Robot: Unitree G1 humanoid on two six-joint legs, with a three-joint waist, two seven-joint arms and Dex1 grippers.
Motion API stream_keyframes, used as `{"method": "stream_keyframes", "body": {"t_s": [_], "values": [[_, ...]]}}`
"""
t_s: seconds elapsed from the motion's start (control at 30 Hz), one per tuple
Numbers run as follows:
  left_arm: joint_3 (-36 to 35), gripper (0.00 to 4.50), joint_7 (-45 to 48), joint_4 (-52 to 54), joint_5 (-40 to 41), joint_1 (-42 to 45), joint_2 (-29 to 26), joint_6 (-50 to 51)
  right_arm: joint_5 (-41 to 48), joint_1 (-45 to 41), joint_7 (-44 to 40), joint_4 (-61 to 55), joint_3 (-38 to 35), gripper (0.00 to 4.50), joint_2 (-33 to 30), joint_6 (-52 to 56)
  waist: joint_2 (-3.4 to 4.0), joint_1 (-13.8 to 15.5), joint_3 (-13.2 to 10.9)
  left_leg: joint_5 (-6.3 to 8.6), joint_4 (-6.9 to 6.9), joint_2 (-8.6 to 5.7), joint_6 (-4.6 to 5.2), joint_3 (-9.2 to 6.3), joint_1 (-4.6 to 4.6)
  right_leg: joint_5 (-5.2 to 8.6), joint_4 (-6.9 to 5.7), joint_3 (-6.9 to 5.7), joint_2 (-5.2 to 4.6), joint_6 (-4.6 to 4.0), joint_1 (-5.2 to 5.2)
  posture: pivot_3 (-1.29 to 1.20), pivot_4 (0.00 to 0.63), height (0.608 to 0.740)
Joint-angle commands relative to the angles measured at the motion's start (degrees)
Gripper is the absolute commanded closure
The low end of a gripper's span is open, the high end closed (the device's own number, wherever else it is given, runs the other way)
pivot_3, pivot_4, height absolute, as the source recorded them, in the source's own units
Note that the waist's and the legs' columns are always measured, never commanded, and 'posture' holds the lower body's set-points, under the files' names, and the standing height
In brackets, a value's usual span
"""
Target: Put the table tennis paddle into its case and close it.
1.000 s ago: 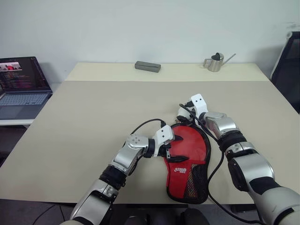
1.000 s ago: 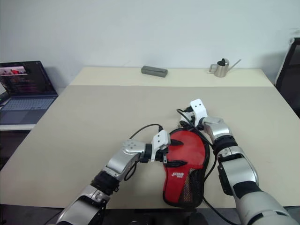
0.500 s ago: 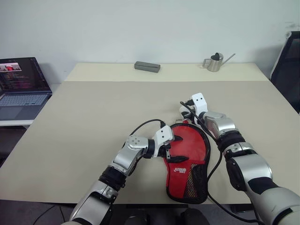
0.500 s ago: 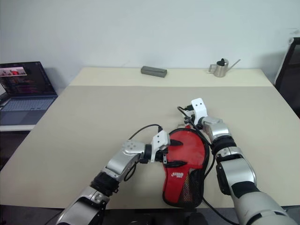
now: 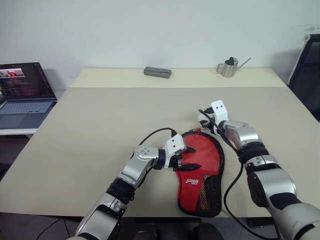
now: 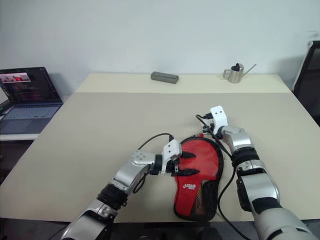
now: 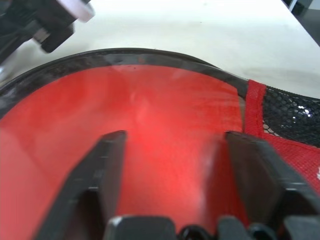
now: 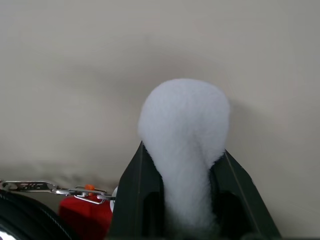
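Note:
The case point(image 5: 201, 159) lies flat near the table's front edge, red panel up, with its black mesh pocket point(image 5: 212, 187) toward me. The table tennis paddle is hidden. My left gripper point(image 5: 190, 159) reaches in from the case's left side. It is open, and its black fingers point(image 7: 107, 165) rest spread on the red panel. My right gripper point(image 5: 203, 120) sits at the case's far right corner. It is shut on a white fluffy ball point(image 8: 184, 115). A small metal chain point(image 8: 55, 191) runs from the ball to the case's black edge.
A grey rectangular box point(image 5: 157, 71) and a metal watering can point(image 5: 229, 66) stand along the table's far edge. An open laptop point(image 5: 22, 92) sits on a lower surface to the left. A black chair point(image 5: 307, 70) stands at the right.
My right gripper has shifted a little to the right along the case's far edge. The left gripper has stayed on the red panel.

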State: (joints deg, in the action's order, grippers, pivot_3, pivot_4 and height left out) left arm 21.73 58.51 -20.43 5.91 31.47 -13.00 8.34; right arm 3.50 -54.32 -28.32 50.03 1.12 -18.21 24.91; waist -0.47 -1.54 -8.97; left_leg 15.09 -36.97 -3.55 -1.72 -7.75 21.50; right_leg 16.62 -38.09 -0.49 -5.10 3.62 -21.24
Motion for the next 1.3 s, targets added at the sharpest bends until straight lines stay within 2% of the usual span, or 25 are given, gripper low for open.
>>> {"method": "stream_keyframes", "body": {"t_s": [0.03, 0.2, 0.5, 0.7, 0.8, 1.0, 1.17, 1.2, 1.3], "values": [[2.06, 2.67, -0.37, -5.14, -2.52, -2.41, 0.09, 2.57, 0.15, 0.43, 0.11, -4.05, -1.62, 3.97, -2.81, 1.55, 0.02, 0.00, 0.01, 0.01, 0.00, 0.00, 0.01, 0.01, -0.03, 0.00, 0.00, 0.01, 0.00, 0.00, 0.03, 0.00, 0.150, 0.740], [1.61, 4.47, -0.75, -7.27, -2.72, -1.68, 0.50, 2.09, 0.90, 1.98, 0.31, -7.45, -2.29, 3.97, -4.02, 3.76, 0.06, 0.03, 0.04, 0.02, 0.00, 0.00, 0.03, 0.01, -0.10, 0.00, 0.00, 0.01, 0.00, 0.00, 0.12, 0.00, 0.150, 0.740], [2.75, 4.50, 5.05, -6.25, -2.14, -2.93, -1.04, 1.81, 2.43, 6.68, 0.29, -16.15, -3.22, 3.98, -5.60, 8.81, 0.08, 0.04, 0.08, 0.02, 0.02, 0.01, 0.04, 0.01, -0.14, 0.01, 0.01, 0.01, 0.00, 0.01, 0.15, 0.00, 0.150, 0.740], [1.70, 4.50, 6.48, -6.01, -1.06, -2.91, -0.73, 4.04, 2.68, 7.54, 0.97, -17.97, -3.53, 3.98, -5.58, 10.18, 0.08, -0.03, 0.08, 0.03, 0.05, 0.02, 0.04, 0.03, -0.13, 0.01, 0.04, 0.02, 0.01, 0.01, 0.12, 0.00, 0.150, 0.740], [1.71, 3.91, 6.30, -6.45, -1.12, -2.48, -0.53, 4.43, 2.71, 7.61, 1.08, -18.23, -3.60, 3.98, -5.48, 10.42, 0.08, -0.01, 0.08, 0.03, 0.05, 0.01, 0.05, 0.02, -0.13, 0.01, 0.05, 0.02, 0.01, 0.01, 0.13, 0.00, 0.150, 0.740], [1.84, 1.83, 4.49, -8.74, -3.31, -1.98, -0.28, 2.90, 2.99, 8.03, 0.73, -19.47, -3.70, 3.98, -6.00, 11.27, 0.08, 0.02, 0.08, 0.03, 0.03, 0.00, 0.05, 0.02, -0.22, 0.00, 0.02, 0.02, 0.00, 0.02, 0.23, 0.00, 0.150, 0.740], [1.89, 0.13, 3.46, -10.75, -4.01, -1.37, 0.21, 1.68, 3.48, 9.86, 0.35, -22.81, -4.49, 3.98, -7.92, 13.12, 0.08, 0.10, 0.08, 0.04, 0.08, 0.00, 0.08, -0.02, -0.66, 0.02, 0.12, -0.03, 0.00, 0.05, 0.76, 0.00, 0.150, 0.740], [1.98, 0.00, 3.09, -11.30, -4.26, -1.17, 0.36, 1.26, 3.79, 10.89, 0.27, -24.39, -4.99, 3.98, -8.81, 14.03, 0.07, 0.14, 0.09, 0.05, 0.07, 0.00, 0.08, -0.03, -0.70, 0.02, 0.14, -0.04, 0.01, 0.06, 0.80, 0.00, 0.150, 0.740], [2.33, 0.00, 3.07, -12.28, -4.71, -0.81, 0.59, 0.37, 4.83, 13.47, 0.18, -28.73, -6.17, 3.98, -10.79, 16.61, 0.07, 0.27, 0.09, 0.05, 0.07, 0.00, 0.08, -0.05, -0.70, 0.03, 0.15, -0.06, 0.00, 0.08, 0.83, 0.00, 0.150, 0.740]]}}
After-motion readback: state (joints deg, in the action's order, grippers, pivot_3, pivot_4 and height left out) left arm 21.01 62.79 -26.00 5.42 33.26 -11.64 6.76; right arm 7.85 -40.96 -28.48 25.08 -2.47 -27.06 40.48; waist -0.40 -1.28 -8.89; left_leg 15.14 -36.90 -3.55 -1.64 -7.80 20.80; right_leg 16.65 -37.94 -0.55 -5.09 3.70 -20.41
